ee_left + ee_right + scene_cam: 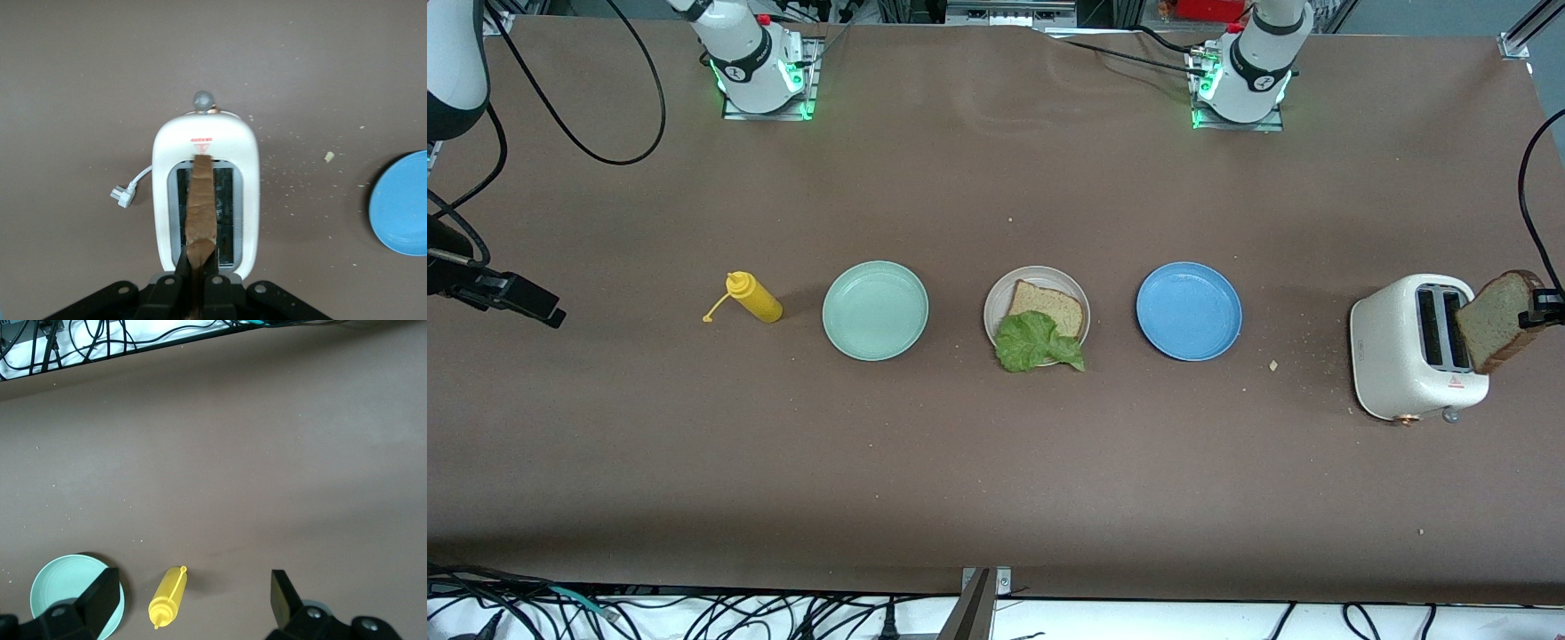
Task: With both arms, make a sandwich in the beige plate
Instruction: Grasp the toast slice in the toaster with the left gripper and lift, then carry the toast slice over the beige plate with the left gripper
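blue plate (402, 212): cut by frame edge | toaster slots (225, 212): partly hidden by bread slice (200, 213)

Along the worktop (996, 462) ran one row: bottle (754, 298) toward the right arm's end, then three plates, then the toaster (1409, 351) at the left arm's end. On the middle plate (996, 307) lay a bread slice (1049, 307), a lettuce leaf (1036, 342) overlapping its nearer edge.

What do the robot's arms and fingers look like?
Both arms are white with black bands, green lights glowing at their bases and black cables trailing off. The left gripper and right gripper are black, with flat black fingers.
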Motion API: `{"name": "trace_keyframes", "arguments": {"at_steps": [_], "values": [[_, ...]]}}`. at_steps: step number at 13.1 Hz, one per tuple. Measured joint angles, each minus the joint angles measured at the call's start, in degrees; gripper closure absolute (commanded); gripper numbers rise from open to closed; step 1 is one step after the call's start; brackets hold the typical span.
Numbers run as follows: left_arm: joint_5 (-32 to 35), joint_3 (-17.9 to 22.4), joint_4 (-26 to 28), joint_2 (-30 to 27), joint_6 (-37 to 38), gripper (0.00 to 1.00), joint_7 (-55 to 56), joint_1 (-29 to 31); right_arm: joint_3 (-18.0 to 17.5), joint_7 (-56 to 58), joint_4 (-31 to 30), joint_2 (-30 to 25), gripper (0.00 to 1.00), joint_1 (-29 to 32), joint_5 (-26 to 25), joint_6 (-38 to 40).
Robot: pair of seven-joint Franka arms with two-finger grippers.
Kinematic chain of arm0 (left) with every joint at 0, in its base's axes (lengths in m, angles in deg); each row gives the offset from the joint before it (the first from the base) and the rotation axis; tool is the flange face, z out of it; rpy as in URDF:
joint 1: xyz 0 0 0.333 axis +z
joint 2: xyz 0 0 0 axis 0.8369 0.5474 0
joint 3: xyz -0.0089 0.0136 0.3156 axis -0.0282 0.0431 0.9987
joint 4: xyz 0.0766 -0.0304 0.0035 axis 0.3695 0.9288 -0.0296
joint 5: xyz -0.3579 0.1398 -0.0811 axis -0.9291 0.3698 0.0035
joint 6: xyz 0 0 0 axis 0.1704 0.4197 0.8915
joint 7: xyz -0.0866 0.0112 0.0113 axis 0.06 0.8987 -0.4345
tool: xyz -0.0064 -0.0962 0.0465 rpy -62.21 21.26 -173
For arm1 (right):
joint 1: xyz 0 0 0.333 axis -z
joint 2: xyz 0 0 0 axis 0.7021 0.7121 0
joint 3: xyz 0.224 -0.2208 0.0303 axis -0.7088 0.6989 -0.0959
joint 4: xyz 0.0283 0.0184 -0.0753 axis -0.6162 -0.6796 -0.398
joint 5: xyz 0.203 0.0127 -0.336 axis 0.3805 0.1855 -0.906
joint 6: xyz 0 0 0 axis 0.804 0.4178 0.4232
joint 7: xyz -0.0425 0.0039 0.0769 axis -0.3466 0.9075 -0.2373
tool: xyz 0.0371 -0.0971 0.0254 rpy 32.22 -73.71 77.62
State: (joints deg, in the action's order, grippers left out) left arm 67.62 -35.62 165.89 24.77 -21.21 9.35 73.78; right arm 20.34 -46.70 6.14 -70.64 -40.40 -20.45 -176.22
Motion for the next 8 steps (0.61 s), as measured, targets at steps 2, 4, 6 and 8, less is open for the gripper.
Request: {"name": "trace_keyframes", "arguments": {"at_steps": [2,4,6,8], "values": [[0.00,-0.15,-2.59,-0.03,4.27,1.00,0.01,-2.52,0.00,0.00,0.00,0.00,0.00,0.00,-0.01,0.00],[0.00,-0.18,-3.71,-0.02,7.42,1.00,0.87,-6.23,0.01,0.00,0.00,0.00,0.00,0.01,-0.02,0.01],[-1.06,-0.23,-3.79,0.01,8.41,1.00,3.86,-9.19,0.02,0.00,0.00,0.00,0.00,0.01,-0.02,0.02],[-7.83,-0.21,-3.78,0.37,8.76,1.00,8.66,-11.41,0.03,0.00,0.00,0.00,0.00,0.02,-0.03,0.01]]}}
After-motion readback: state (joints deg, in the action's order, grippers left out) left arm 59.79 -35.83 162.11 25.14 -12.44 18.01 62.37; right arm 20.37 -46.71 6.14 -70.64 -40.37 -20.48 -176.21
